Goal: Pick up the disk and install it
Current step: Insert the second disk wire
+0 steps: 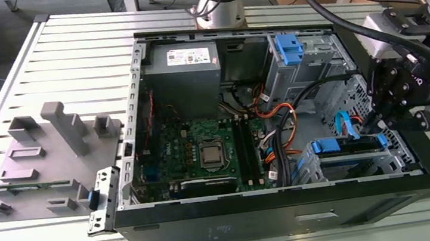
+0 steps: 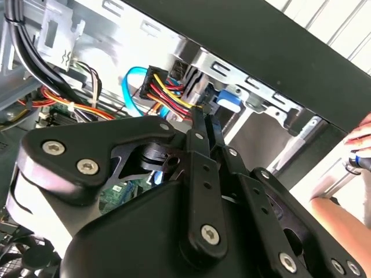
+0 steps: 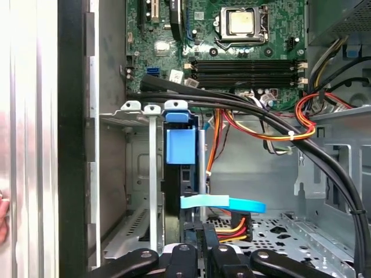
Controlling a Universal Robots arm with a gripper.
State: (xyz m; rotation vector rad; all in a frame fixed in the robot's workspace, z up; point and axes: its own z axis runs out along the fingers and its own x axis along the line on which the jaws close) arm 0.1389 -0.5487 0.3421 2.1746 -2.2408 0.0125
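An open desktop computer case (image 1: 288,209) lies on its side on a slatted metal surface (image 1: 72,57), its motherboard (image 1: 202,152) exposed. The robot's black gripper (image 1: 394,115) hangs inside the case at the drive cage (image 3: 139,174), in the corner on the exterior view's right.

The disk (image 3: 174,191) stands on edge in a cage slot, directly ahead of the jaws, its blue plastic bracket (image 3: 181,145) at the far end from them. In the first wrist view the two fingertips (image 3: 185,255) sit close together at the disk's near edge; whether they grasp it, merely press it, or have let go cannot be told.

A light-blue data cable (image 3: 223,202) and a bundle of coloured power wires (image 3: 232,226) lie just beside the jaws.

Judging by this, the pick-up is done and the disk appears largely seated; final seating and release remain uncertain.
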